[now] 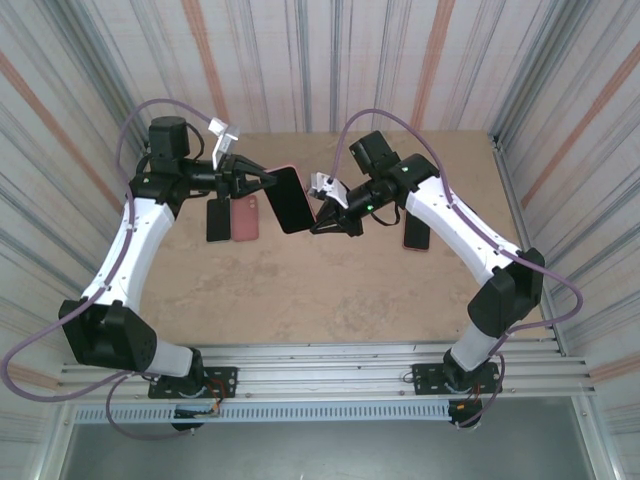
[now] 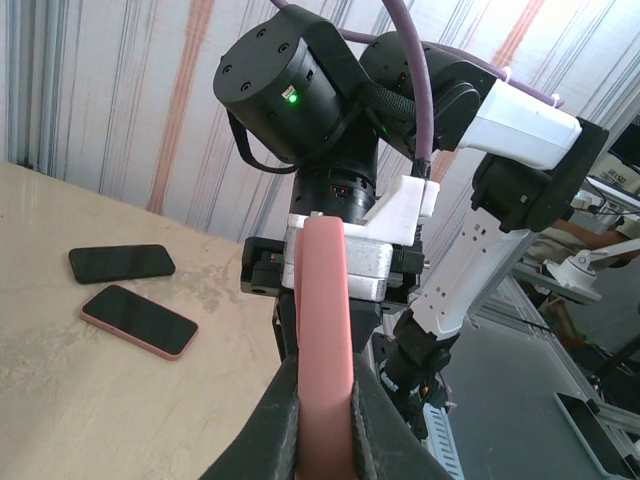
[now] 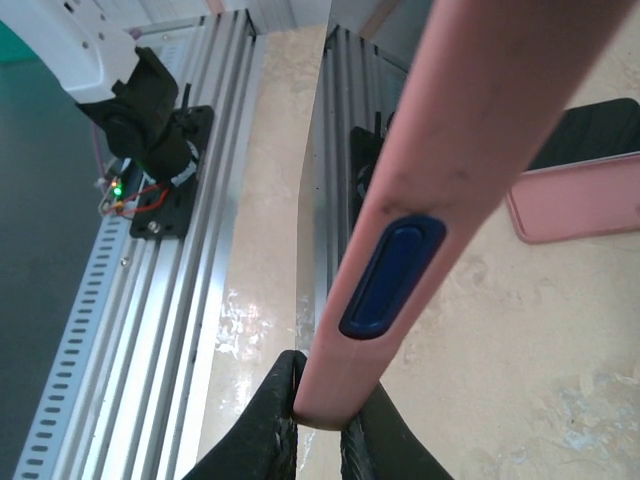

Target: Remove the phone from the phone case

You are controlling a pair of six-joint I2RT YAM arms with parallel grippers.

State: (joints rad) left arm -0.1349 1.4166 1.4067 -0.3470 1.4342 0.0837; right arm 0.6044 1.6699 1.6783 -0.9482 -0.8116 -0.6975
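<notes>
Pink phone case [image 2: 325,330] held in the air — from both ends
Left fingers [image 2: 272,425] clamp one edge, right fingers [image 3: 268,415] pinch the opposite corner; the phone [image 1: 291,200] seems inside it, above the tabletop [image 1: 300,290].

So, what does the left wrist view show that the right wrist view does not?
Left wrist, not right: the right arm head-on, green light on. Right wrist, not left: the dark blue side button. Both: the pink phone case edge-on, clamped in that view's gripper (left gripper, right gripper), plus a black phone beside a pink one on the table; whether the same pair, I cannot tell.
</notes>
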